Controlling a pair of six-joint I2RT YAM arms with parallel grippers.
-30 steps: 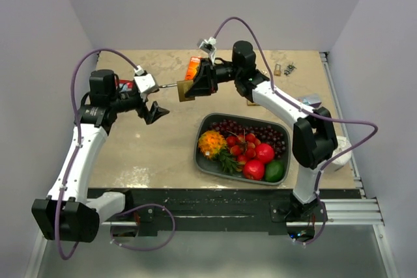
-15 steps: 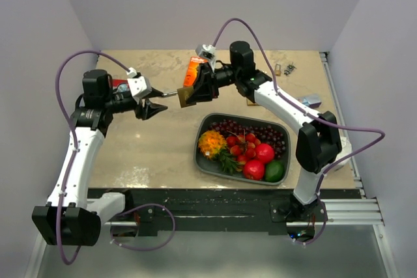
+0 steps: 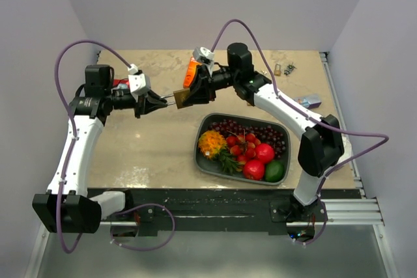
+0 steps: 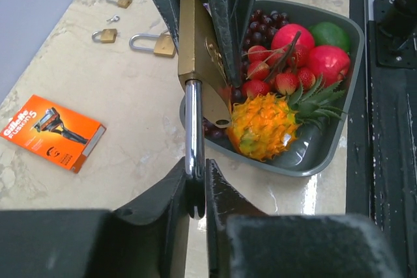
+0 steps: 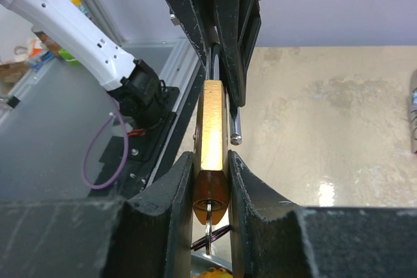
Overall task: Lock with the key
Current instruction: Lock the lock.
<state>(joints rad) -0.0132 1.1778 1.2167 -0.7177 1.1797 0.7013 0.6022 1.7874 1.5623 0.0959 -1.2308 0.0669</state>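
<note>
Left gripper: the left gripper (image 4: 197, 174) is pinched onto the steel shackle (image 4: 193, 122), with both fingers touching the bar near its free end.
Right gripper: the right gripper (image 5: 212, 161) is clamped on the brass padlock (image 5: 212, 118), one finger on each flat face.
Padlock: it is held in the air between the two grippers, over the middle of the table (image 3: 143, 148) and just beyond the far left corner of the fruit tray (image 3: 199, 154). The shackle stands pulled out of the body and points left, towards the left arm.
Key: a small metal piece, probably the key (image 5: 208, 216), hangs at the body's base between the right fingers. It is mostly hidden.
Just changed: a second ago the left jaws were wide open and hung nearer, off the lock. They have since moved up to the shackle and closed on it, while the right arm carried the lock slightly towards the near side of the table.
Meaning for task: the lock is now gripped at both ends. The next move is likely to press the shackle home, then turn the key.
Risk: the thin round bar could slip or twist in the pinch.
Surroundings: spare padlocks (image 4: 153, 43) and a razor box (image 4: 52, 131) lie on the table, well apart from the work.
</note>
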